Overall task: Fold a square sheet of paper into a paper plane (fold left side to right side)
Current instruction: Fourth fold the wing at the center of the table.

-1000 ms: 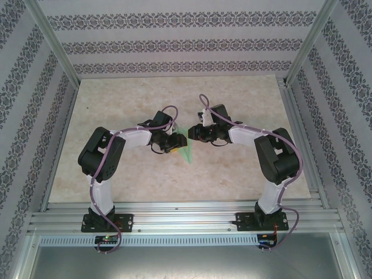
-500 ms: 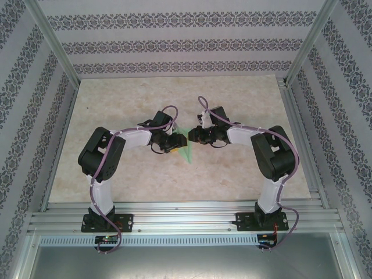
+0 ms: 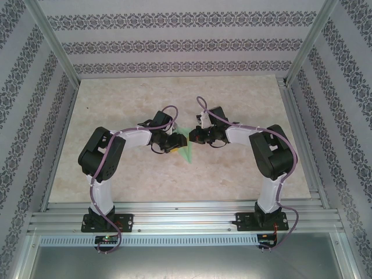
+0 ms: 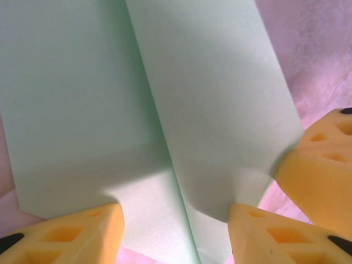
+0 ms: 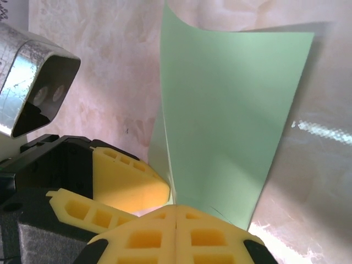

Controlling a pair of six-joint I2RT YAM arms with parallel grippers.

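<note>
The paper plane [image 3: 186, 151] is a narrow, pointed fold of the light green square sheet, lying at the table's centre between both grippers. In the left wrist view the paper plane [image 4: 209, 99] shows a centre crease, and my left gripper [image 4: 175, 234] stands open with one finger on each side of it. My left gripper [image 3: 178, 141] sits just left of the paper. My right gripper [image 5: 176, 212] is shut, pinching the near edge of the paper plane [image 5: 231, 121], whose flap stands up and curls. My right gripper [image 3: 193, 137] meets the paper from the right.
The marbled tabletop [image 3: 174, 99] is walled by patterned panels with metal posts, and aluminium rails [image 3: 186, 221] run along the near edge. The left gripper's finger [image 5: 129, 181] lies close beside my right fingertips. The right gripper's finger [image 4: 322, 165] touches the paper's right edge.
My right gripper has closed fully on the paper's edge and edged slightly down. The left gripper has kept its place and opening.
</note>
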